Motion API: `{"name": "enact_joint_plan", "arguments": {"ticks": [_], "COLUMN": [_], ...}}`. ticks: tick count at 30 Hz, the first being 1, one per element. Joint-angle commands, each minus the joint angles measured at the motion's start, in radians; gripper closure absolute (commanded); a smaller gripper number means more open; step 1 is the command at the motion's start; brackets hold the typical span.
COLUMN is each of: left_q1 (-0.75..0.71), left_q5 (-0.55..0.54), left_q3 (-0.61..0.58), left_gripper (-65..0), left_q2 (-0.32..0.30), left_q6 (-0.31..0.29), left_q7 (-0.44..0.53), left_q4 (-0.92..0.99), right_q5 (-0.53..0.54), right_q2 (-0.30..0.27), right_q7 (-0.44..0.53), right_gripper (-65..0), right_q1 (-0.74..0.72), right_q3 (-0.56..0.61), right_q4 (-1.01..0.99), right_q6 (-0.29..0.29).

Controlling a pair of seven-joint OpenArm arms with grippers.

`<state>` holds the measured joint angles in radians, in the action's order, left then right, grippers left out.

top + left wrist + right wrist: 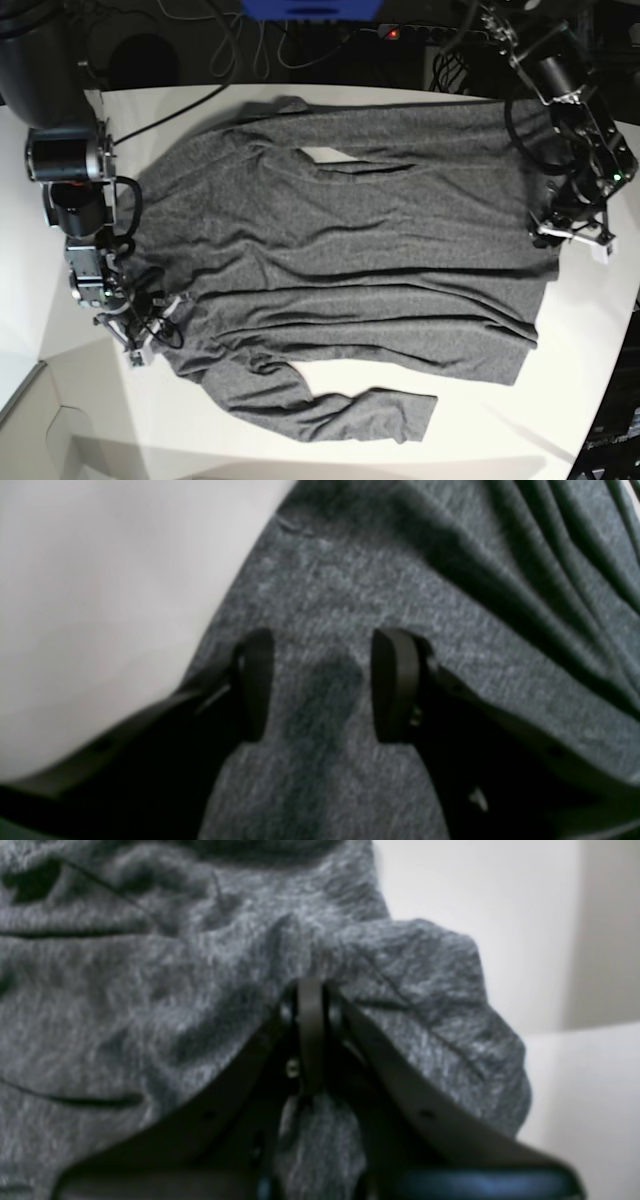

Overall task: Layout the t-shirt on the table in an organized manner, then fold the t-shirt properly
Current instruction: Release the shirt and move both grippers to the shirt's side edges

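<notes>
The t-shirt [340, 260] is seen spread across the table [300, 450] in the base view, its body lying mostly flat with shallow wrinkles running across it, one long sleeve stretched along the far edge and the other bent along the near edge, its cuff ending near the middle of the table's near side. At the left of that view the right gripper [150, 315] is pressed into the shirt's shoulder area, and in the right wrist view its jaws are seen brought fully together with a raised ridge of grey knit bunched just beyond the tips [311, 1005] (a pinch of cloth appears to be caught between them, though the blur leaves the exact hold hard to read). At the right of the base view the left gripper [560, 225] is placed at the shirt's hem edge. In the left wrist view its two dark fingers [395, 680] are seen standing apart, with flat grey fabric showing between and beneath them; nothing is clamped. White tabletop is visible just beside that gripper, and deeper folds are gathered in the cloth beyond it.
</notes>
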<state>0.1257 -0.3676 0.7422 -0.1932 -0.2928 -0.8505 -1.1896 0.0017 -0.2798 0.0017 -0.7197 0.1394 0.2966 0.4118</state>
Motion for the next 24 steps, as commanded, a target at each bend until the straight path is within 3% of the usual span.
{"name": "enact_joint_plan", "arguments": {"ticks": [1,6,8,13,16,21,24], "left_q1": [-0.004,-0.007,-0.007,-0.004,0.001,-0.022,-0.016], "left_q5": [0.029,0.029,0.028,0.026,0.017,-0.133,-0.221], "left_q3": [0.001,0.003,0.003,0.003,0.003,0.003,0.003], "left_gripper": [-31.1,-31.1,-31.1,-31.1,-31.1,-31.1,-31.1], "left_q2": [-0.013,-0.018,-0.018,-0.01,-0.009,-0.015,-0.018], "left_q6": [0.014,0.011,0.011,0.011,0.01,0.01,0.01], "left_q7": [-0.017,-0.013,-0.014,-0.019,-0.02,-0.039,-0.069], "left_q4": [0.0,0.004,-0.002,-0.006,-0.013,-0.146,-0.238], "right_q5": [-0.007,-0.009,-0.009,-0.009,-0.007,-0.006,-0.004], "right_q2": [-0.009,-0.028,-0.032,-0.037,-0.037,-0.057,-0.059], "right_q7": [0.004,0.036,0.039,0.044,0.048,0.039,-0.035], "right_gripper": [0.0,0.0,0.0,0.0,0.0,0.0,0.0], "right_q1": [-0.025,-0.005,-0.005,-0.007,0.039,0.168,0.208], "right_q3": [0.001,0.004,0.004,-0.002,-0.005,-0.007,-0.007], "right_q4": [-0.004,-0.018,-0.018,-0.003,0.126,0.425,0.543], "right_q6": [-0.044,-0.247,-0.296,-0.296,-0.296,-0.296,-0.296]}}
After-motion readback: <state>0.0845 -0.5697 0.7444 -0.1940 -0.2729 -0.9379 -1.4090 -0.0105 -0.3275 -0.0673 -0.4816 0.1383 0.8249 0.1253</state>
